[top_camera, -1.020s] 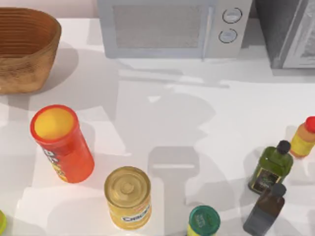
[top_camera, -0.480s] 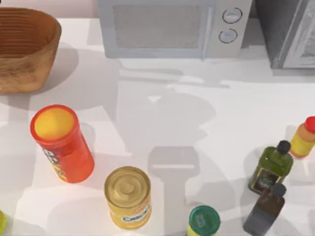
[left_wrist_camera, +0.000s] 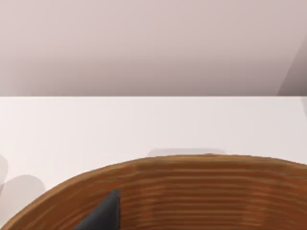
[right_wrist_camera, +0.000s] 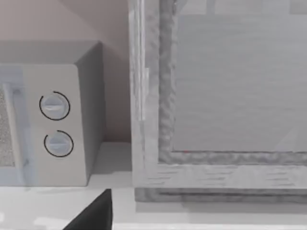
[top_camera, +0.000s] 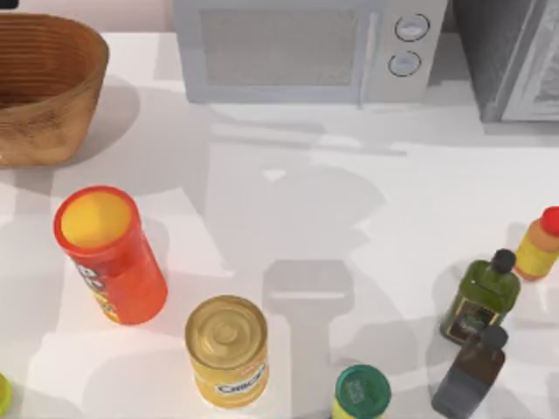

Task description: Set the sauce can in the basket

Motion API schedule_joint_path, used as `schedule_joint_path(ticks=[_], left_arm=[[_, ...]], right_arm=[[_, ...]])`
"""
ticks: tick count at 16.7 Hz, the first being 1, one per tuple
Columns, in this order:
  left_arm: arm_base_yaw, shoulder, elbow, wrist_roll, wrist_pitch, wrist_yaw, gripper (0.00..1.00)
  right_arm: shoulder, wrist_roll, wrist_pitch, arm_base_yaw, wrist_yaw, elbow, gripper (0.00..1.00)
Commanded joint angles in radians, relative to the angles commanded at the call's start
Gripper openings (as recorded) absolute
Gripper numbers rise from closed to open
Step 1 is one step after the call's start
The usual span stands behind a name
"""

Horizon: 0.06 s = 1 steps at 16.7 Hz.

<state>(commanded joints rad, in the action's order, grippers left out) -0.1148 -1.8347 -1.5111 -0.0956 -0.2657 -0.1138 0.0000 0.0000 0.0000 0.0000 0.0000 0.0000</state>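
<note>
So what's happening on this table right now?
Nothing is being handled that I can see. The left wrist view looks over the rim of the wicker basket at the table's far left, so the left arm seems to be above it. The sauce can isn't visible. A red canister, a gold-topped can and some bottles stand untouched near the front.

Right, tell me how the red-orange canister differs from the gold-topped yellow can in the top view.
The red-orange canister is taller than the gold-topped yellow can. The canister has a flat yellow top; the can's top is metallic gold with raised rings. The canister's body is red-orange, the can's yellow with a pale label band. The canister stands nearer the basket, the can closer to the table's middle. Both stand upright, apart.
</note>
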Motion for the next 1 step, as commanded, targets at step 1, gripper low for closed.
schedule_joint_path(ticks=[1], left_arm=[[0.000, 0.000, 0.000, 0.000, 0.000, 0.000, 1.00]], right_arm=[[0.000, 0.000, 0.000, 0.000, 0.000, 0.000, 1.00]])
